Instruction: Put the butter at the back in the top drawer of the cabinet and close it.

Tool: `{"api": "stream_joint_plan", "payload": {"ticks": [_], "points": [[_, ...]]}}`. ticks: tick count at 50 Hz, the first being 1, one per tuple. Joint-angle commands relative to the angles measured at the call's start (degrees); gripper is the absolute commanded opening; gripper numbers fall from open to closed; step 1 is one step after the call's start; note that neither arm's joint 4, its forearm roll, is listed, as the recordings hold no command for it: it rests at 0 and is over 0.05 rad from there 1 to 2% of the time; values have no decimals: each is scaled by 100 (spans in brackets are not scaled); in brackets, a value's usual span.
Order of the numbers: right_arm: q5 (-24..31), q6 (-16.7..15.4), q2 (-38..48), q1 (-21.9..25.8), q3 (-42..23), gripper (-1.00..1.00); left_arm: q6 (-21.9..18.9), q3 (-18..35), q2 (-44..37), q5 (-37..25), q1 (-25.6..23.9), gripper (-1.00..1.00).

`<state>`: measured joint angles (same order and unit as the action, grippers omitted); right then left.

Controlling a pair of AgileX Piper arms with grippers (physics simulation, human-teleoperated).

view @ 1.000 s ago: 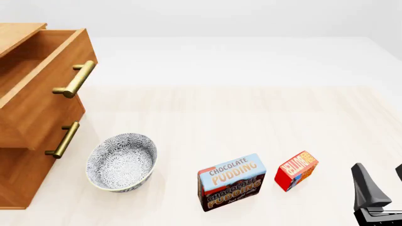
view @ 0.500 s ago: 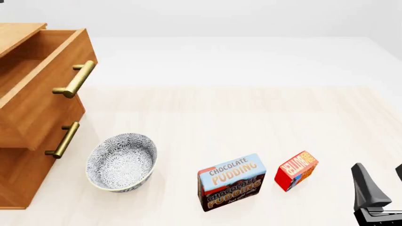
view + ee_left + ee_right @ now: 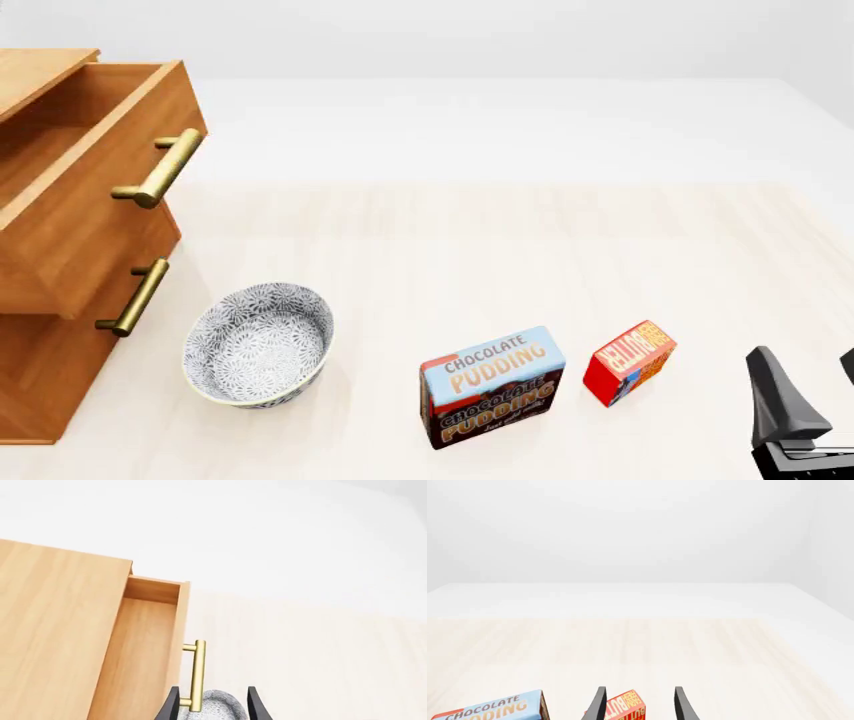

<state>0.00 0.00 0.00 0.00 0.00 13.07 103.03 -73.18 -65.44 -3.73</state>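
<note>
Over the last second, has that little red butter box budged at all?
No. In the front view the butter sits at the same spot beside the pudding box, with the same gap between them; the right gripper hasn't touched it.

Place: simulated tabletop | pale wood table [image 3: 534,250] | blank white backdrop

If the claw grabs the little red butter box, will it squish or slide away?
The butter looks like a small flat-sided carton, so it should probably stay stiff and not roll. It stands tilted on the table, so a push could likely tip or spin it. It seems light for its size, and the open right claw should fit around it.
</note>
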Motion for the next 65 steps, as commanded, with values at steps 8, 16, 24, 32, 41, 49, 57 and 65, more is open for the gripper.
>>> {"api": "stream_joint_plan", "payload": {"ticks": [8,16,24,32,41,49,57,65], "points": [[0,0,0,0,0,100,-22,-83,-218,56,179,100],[0,0,0,0,0,100,-42,-2,-293,31,271,100],[0,0,0,0,0,100,-123,-59,-297,74,424,100],[0,0,0,0,0,100,-88,-205,-357,205,440,100],[0,0,0,0,0,100,-101,-312,-490,337,484,100],[0,0,0,0,0,100,-58,-511,-605,514,477,100],[0,0,0,0,0,100,-68,-667,-748,667,482,100],[0,0,0,0,0,100,-46,-831,-867,828,458,100]]}}
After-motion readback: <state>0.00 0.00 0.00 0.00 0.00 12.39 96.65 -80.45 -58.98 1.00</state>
